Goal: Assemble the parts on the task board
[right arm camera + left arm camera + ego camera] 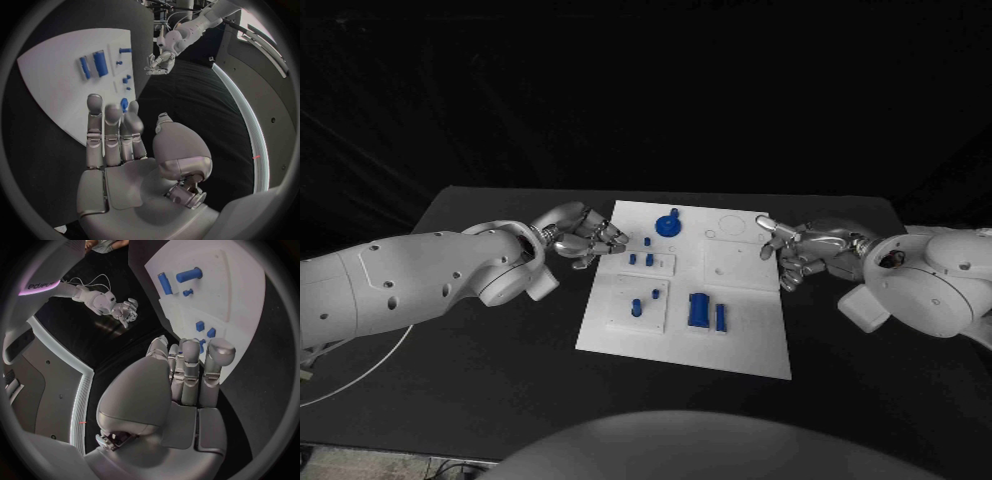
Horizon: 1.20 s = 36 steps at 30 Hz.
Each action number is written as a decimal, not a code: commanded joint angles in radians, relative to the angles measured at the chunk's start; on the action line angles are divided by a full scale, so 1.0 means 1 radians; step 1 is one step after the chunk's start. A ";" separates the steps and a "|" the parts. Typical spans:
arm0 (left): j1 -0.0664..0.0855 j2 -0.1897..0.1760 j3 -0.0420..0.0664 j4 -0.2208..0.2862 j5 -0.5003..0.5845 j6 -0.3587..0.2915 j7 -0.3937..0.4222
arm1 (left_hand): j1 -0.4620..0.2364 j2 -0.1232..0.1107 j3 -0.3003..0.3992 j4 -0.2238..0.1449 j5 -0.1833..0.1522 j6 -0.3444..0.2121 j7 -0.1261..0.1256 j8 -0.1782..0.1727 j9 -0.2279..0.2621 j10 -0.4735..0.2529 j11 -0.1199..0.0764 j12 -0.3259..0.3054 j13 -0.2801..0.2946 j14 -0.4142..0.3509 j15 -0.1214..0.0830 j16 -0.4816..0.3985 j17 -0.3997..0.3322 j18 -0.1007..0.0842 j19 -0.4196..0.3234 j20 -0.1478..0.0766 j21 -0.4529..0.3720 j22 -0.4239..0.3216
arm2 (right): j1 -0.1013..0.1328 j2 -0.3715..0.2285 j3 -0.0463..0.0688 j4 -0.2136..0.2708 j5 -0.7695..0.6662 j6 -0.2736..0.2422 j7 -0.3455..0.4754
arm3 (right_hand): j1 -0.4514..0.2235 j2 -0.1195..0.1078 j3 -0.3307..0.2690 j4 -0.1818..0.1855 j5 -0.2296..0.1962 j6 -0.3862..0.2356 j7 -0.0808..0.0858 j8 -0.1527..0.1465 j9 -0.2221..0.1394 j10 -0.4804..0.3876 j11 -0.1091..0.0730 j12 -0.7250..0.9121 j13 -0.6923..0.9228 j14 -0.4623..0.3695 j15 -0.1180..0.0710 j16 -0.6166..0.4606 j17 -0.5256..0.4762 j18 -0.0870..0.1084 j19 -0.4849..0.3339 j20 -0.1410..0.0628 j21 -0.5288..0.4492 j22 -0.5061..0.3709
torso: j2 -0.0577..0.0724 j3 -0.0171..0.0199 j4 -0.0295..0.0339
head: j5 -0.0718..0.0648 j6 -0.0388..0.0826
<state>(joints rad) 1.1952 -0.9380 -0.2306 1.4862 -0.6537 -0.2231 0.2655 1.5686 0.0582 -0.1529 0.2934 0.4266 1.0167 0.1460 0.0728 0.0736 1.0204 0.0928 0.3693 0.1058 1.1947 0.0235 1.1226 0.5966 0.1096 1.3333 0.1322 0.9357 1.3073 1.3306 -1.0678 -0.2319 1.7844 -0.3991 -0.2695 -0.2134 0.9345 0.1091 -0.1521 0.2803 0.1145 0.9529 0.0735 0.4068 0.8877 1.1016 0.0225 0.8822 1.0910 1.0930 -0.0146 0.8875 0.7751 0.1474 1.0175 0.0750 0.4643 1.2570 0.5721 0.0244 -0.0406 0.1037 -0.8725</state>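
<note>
left hand (583, 240): fingers apart, holding nothing, at the task board (747, 330) edge, near small parts (640, 259).
right hand (802, 250): spread, empty, opposite edge.
risk: low, fingers well above board.

Worktop (473, 380): black, matt, smooth. Task board (747, 340): white, smooth, matt plastic look. Parts (698, 310): blue, smooth plastic, slight sheen. Left hand (581, 238), right hand (805, 250): silver metallic finish, satin gloss; fingers (95, 132) smooth, segmented. Arm shells (416, 285): white, smooth, semi-gloss plastic.
</note>
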 commanded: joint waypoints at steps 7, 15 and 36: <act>0.076 -0.054 0.001 0.090 0.207 -0.117 0.233 | -0.096 0.000 -0.073 -0.007 -0.101 0.027 -0.008 0.001 0.004 -0.066 0.040 0.028 0.018 -0.357 0.063 -0.227 -0.159 0.044 -0.378 0.030 -0.531 -0.002 | 0.003 0.002 -0.002 -0.007 0.258 -0.044 0.538 | 0.151 0.005 -0.093 0.010 -0.048 -0.254 0.018 -0.259 -0.293 -0.642 0.177 -0.653 -0.468 -0.714 0.211 -0.635 -0.405 -0.076 -0.622 0.192 -0.404 -0.438 | -0.015 0.0009 -0.0169 | 0.007 0.000; 0.093 -0.033 0.000 0.099 0.357 -0.062 0.301 | -0.300 -0.301 -0.077 0.004 -0.264 -0.187 -0.086 -0.018 -0.015 -0.710 -0.073 -0.262 -0.064 -1.130 -0.010 -0.968 -0.532 -0.050 -1.182 0.056 -0.901 -0.600 | -0.013 0.014 -0.003 -0.029 0.232 0.015 0.699 | 0.205 0.008 -0.100 0.011 -0.048 -0.530 -0.147 -0.350 -0.571 -1.064 0.014 -0.843 -0.947 -1.093 0.160 -0.888 -0.775 -0.085 -1.018 0.226 -0.464 -1.257 | -0.008 0.0094 -0.0200 | 0.000 0.000; 0.014 0.045 0.073 0.081 0.441 -0.217 0.263 | -1.023 -0.193 0.032 -0.153 -0.427 -0.805 -0.146 -0.073 -0.074 -1.020 -0.093 -0.369 -0.106 -1.195 -0.023 -1.123 -0.597 -0.110 -1.333 -0.023 -0.936 -1.207 | -0.114 0.105 0.070 -0.099 0.274 -0.161 0.689 | -0.405 -0.109 0.042 -0.146 -0.114 -0.851 -0.073 -0.407 -0.888 -1.102 -0.023 -0.882 -1.091 -1.093 0.015 -0.888 -0.775 -0.147 -1.018 0.050 -0.464 -1.257 | -0.014 -0.0006 -0.0028 | -0.035 0.077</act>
<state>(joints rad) 1.2197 -0.9028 -0.1635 1.5638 -0.2786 -0.3418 0.5274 0.7495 -0.1853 -0.1661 0.1934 0.0914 0.2914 -0.0061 0.0107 0.0255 0.0432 -0.0132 0.0111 0.0055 0.0003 0.0091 0.0035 0.0009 0.0223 0.0013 0.1505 0.0074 0.1372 1.2278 -0.9757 -0.1669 1.6948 -0.1597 -0.3383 0.4563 0.7276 0.0427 -0.1523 0.1843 0.0163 0.1401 -0.0941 0.0072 0.0128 -0.0004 -0.0518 0.0034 0.0009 0.0009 0.0160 0.0028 0.0009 0.0288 -0.0006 0.1711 0.0037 0.0010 0.5608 0.0288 -0.0524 0.0785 -0.8250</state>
